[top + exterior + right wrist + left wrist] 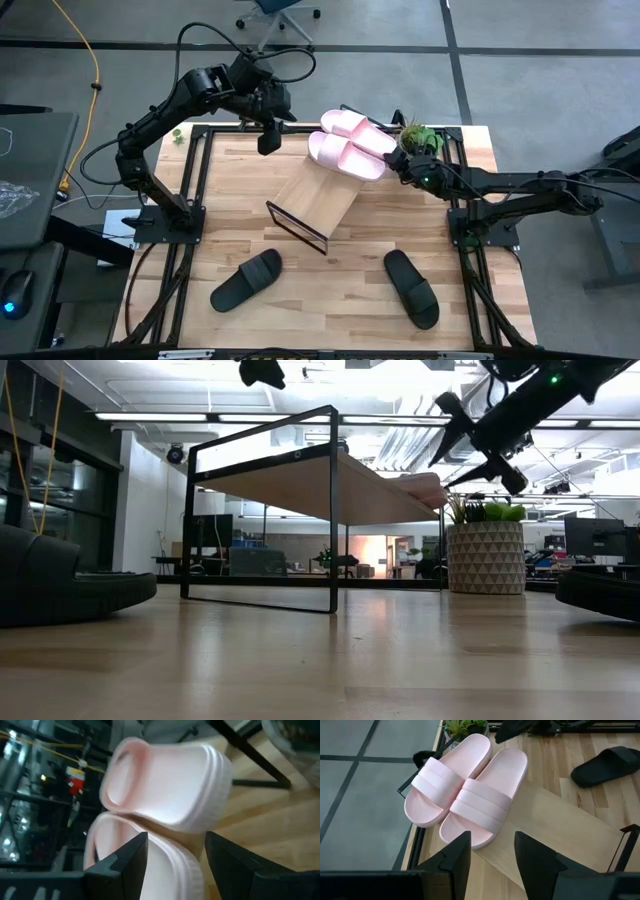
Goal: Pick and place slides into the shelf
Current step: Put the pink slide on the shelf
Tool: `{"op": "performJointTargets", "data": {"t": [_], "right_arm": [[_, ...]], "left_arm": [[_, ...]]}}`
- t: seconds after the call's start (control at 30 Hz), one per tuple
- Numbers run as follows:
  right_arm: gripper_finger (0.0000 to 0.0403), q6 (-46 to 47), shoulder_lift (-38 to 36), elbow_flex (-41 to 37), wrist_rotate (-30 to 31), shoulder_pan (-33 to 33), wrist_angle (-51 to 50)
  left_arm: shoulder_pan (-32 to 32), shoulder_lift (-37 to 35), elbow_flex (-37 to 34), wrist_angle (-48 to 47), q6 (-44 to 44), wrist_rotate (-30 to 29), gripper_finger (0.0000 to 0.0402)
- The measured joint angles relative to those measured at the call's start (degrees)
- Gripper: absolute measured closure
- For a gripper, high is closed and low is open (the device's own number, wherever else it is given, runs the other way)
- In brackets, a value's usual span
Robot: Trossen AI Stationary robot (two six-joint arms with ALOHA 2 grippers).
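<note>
Your shelf (pixel 320 200) stands in the middle of the worktop (pixel 340 300), set at an angle, with one end toward the far edge. Two pink slides (pixel 350 140) lie side by side on that end, touching each other, their toes sticking out past the board's edge. The near part of the board is bare wood.

Two black slides lie flat on the worktop, near the front. One black slide (pixel 246 280) is to the left of the shelf and the other black slide (pixel 411 288) is to the right. They are well apart.

Your right tool (pixel 400 160) is just beside the pink slides, next to the little plant (pixel 416 135). Its fingers are spread and hold nothing.

Your left tool (pixel 268 138) hangs above the far left side of the shelf. Its fingers (pixel 535 857) are spread too, with nothing between them.
</note>
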Motion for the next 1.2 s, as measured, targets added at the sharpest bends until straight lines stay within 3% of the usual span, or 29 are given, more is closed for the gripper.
{"op": "performJointTargets", "data": {"t": [0.17, 0.47, 0.7, 0.87, 1.2], "right_arm": [[0.0214, -3.1, -3.3, 0.0, -0.5, 0.0, 0.2], [0.0225, -6.3, -9.1, 0.0, -13.8, 0.4, -8.4], [0.0307, -5.6, -10.8, 0.0, -10.2, 3.5, -11.9], [0.0389, -1.7, -9.0, 0.0, -14.3, 4.3, -14.7], [0.0401, -1.3, -4.7, 0.0, -15.4, 4.3, -9.8]], "left_arm": [[0.0, 0.0, 0.0, -1.2, 0.3, 0.0, 0.0261], [0.0, 0.0, 0.0, -2.6, 0.3, 0.0, 0.0261], [0.0, 0.0, 0.0, -3.0, -0.2, 0.0, 0.0261], [0.0, 0.0, 0.0, -3.0, -0.7, 0.0, 0.0261], [0.0, 0.0, 0.0, -3.6, -0.7, 0.0, 0.0261]]}}
